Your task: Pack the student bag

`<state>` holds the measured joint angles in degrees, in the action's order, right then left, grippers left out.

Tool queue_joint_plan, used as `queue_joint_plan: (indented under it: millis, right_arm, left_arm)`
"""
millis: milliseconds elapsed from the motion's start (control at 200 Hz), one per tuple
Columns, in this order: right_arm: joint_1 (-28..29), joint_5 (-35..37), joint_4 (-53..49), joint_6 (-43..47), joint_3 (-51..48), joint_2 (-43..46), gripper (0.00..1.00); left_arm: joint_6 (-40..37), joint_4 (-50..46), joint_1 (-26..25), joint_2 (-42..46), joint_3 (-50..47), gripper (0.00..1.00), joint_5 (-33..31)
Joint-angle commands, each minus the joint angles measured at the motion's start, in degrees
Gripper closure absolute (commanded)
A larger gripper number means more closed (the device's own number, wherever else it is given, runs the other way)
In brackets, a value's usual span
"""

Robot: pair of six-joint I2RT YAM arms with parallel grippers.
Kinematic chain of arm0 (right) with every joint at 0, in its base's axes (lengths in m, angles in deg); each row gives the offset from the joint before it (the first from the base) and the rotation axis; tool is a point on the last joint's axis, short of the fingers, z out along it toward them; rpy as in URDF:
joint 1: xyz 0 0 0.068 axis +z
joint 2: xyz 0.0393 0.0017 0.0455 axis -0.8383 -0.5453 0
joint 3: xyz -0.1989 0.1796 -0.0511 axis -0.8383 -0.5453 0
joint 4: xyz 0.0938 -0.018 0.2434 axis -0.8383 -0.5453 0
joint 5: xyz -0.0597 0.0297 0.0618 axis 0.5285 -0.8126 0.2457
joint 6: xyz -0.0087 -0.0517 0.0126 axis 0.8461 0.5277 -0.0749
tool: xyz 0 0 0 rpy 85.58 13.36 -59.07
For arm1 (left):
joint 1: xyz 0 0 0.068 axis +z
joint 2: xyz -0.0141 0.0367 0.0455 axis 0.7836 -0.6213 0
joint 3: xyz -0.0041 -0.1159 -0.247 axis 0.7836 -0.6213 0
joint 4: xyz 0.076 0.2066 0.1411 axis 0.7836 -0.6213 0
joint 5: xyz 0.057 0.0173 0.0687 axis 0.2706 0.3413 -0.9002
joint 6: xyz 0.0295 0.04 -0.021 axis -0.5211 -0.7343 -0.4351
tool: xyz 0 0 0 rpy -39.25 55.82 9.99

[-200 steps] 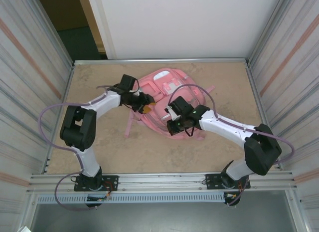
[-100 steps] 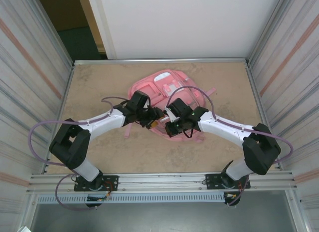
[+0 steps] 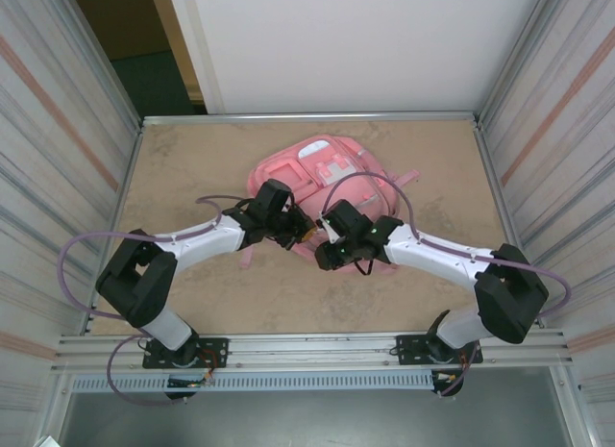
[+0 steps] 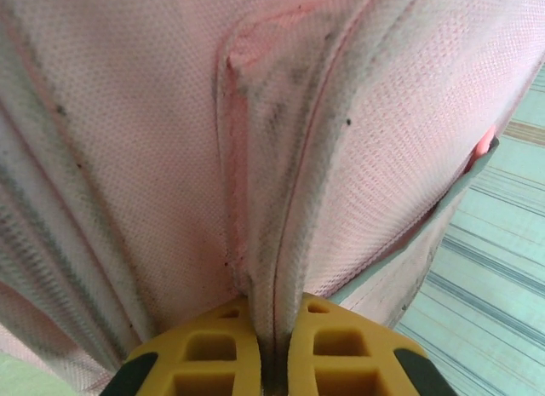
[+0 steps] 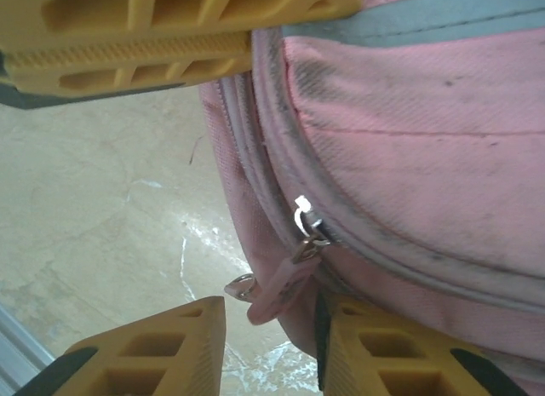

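One dimpled fold, pink student bag [image 4: 341, 115], pinched in left claw [image 4: 274, 328]

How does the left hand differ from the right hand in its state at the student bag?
The left hand is shut and pinches a fold of the student bag; the right hand stands open and clamps nothing. Pink fabric fills the gap between the left hand's fingers, while a zipper pull hangs between the right hand's spread fingers. Both hands sit close together at the bag's near edge.
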<state>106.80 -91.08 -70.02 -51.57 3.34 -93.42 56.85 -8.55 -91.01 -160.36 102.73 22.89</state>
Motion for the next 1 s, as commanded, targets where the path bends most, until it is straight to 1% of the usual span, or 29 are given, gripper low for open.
queue_joint_plan:
  millis: [0,40,175,236,291,451,531,601,727,842,922,992]
  right_arm:
    - [1.79,5.51,1.61,-4.25,-0.57,1.89,0.65]
    - [2.47,7.85,1.53,-5.71,-0.54,1.98,0.65]
    - [4.72,22.04,-2.57,-12.54,0.85,2.21,0.56]
    - [5.0,24.52,-3.42,-15.47,1.2,2.2,0.55]
    - [5.32,24.77,-2.95,-16.78,1.27,2.34,0.59]
    - [6.21,25.19,-1.82,-18.28,1.22,2.53,0.85]
    - [6.36,25.01,-2.63,-18.53,1.22,3.39,0.94]
    - [6.3,24.81,-2.98,-17.61,0.63,4.77,1.0]
    - [5.4,24.2,-4.14,-14.55,-0.87,7.95,1.0]
    - [1.71,21.19,-6.21,-12.95,-2.76,11.23,1.0]
    - [-1.74,16.95,-5.8,-10.48,-4.92,13.58,1.0]
    - [-3.79,13.67,-5.03,-7.72,-6.12,14.6,1.0]
  left_arm:
    - [2.3,3.83,-0.4,1.7,-0.49,1.0,3.51]
    - [2.56,4.2,-0.42,1.85,-0.84,1.0,3.99]
    - [2.85,3.73,-0.48,2.42,-1.46,1.0,4.7]
    - [2.8,3.53,-0.48,2.73,-1.74,1.0,4.63]
    - [2.69,3.09,-0.48,2.87,-1.84,1.0,4.77]
    - [1.53,1.18,-0.12,3.82,-1.9,1.0,4.27]
    - [-0.06,-0.89,0.99,4.6,-1.81,1.0,3.81]
    - [-1.35,-1.77,2.45,5.01,-1.92,1.0,4.73]
    - [-4.77,-3.48,6.11,5.53,-1.92,1.0,6.49]
    - [-9.64,-6.5,11.0,5.27,-1.18,1.0,7.47]
    - [-13.46,-8.29,14.27,3.02,0.66,1.0,10.3]
    - [-17.73,-9.95,16.98,-0.63,4.09,1.0,15.52]
